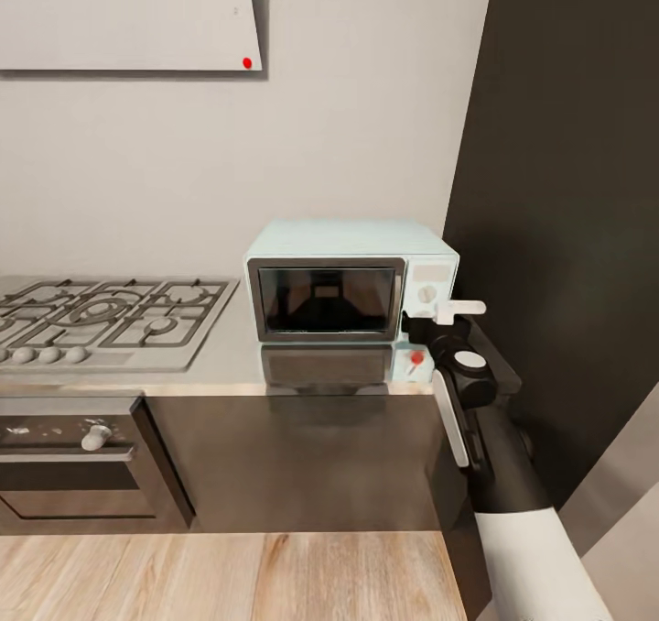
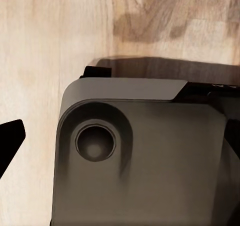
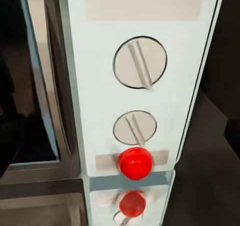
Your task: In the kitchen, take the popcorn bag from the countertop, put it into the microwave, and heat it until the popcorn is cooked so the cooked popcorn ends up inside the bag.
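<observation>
The microwave (image 1: 352,282) stands at the right end of the bench (image 1: 220,364), its right side close to the dark tall panel (image 1: 567,190) and its front near the bench's front edge, door shut; the bench top between it and the gas hob (image 1: 101,319) lies open. The right end effector (image 1: 458,314) sits just in front of the control panel at the bench's right corner; whether its fingers are apart or together cannot be told. In the right wrist view 2 white knobs (image 3: 140,62) sit above a red round light (image 3: 135,162), mirrored in the bench. Below the hob is the built-in oven (image 1: 73,456); wood floor (image 1: 229,575) lies before the cabinets. The left wrist view shows a grey robot body part (image 2: 145,156) over the floor; the left end effector's state cannot be told.
</observation>
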Available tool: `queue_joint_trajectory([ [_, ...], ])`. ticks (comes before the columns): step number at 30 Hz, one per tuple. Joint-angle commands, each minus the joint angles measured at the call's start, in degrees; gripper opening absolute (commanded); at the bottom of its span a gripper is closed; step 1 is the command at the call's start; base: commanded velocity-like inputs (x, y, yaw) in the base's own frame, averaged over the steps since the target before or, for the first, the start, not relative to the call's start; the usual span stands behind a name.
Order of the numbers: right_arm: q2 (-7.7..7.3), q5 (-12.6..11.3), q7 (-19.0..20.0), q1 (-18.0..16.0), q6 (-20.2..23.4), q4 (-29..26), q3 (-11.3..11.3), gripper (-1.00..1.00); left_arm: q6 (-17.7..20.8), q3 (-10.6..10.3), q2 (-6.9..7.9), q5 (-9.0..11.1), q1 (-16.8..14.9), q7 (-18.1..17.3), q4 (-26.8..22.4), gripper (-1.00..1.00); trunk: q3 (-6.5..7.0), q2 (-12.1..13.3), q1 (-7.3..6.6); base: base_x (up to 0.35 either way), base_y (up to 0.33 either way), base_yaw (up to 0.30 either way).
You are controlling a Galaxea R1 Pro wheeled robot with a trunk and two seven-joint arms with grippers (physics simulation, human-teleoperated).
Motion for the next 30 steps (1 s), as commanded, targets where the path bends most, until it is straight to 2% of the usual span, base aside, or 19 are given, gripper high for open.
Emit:
queue_joint_trajectory([
  [1,0.01,0.25,-0.18,-0.05,0.35,-0.02,0.18,1.0,-0.18,0.39,-0.02,-0.03,-0.04,-0.03,0.06,1.0,-0.06,-0.03,0.0,0.0,0.0,0.0],
  [10,0.37,0.13,-0.31,-0.1,-0.03,3.15,1.97,1.0,-0.18,0.47,-0.02,-0.01,-0.04,-0.03,0.1,1.0,-0.06,-0.03,0.0,0.06,0.048,0.0],
  [14,0.42,0.11,-0.31,-0.08,-0.03,3.2,2.11,1.0,-0.18,0.48,-0.02,-0.02,-0.04,-0.03,0.1,1.0,-0.06,-0.03,0.0,0.229,0.206,0.0],
  [20,0.55,0.11,-0.32,-0.14,-0.03,3.21,2.28,1.0,-0.18,0.48,-0.02,-0.02,-0.04,-0.03,0.05,1.0,-0.06,-0.03,0.0,0.041,0.039,0.0],
  [22,0.34,-0.01,-0.57,-0.79,0.0,3.64,2.49,1.0,-0.18,0.24,-0.67,-0.29,0.13,0.05,0.04,1.0,-0.06,-0.03,0.0,0.0,0.0,0.0],
  [25,0.42,-0.09,-0.56,-1.61,0.0,3.32,2.26,1.0,-0.18,0.27,-0.89,-0.35,0.13,0.05,0.04,1.0,-0.06,-0.03,0.0,0.0,0.0,0.0],
  [30,0.47,-0.07,-0.55,-0.04,-1.14,1.72,2.02,1.0,-0.18,0.34,-1.55,-0.37,0.14,0.05,0.04,1.0,-0.06,-0.03,0.0,0.0,0.0,0.0],
])
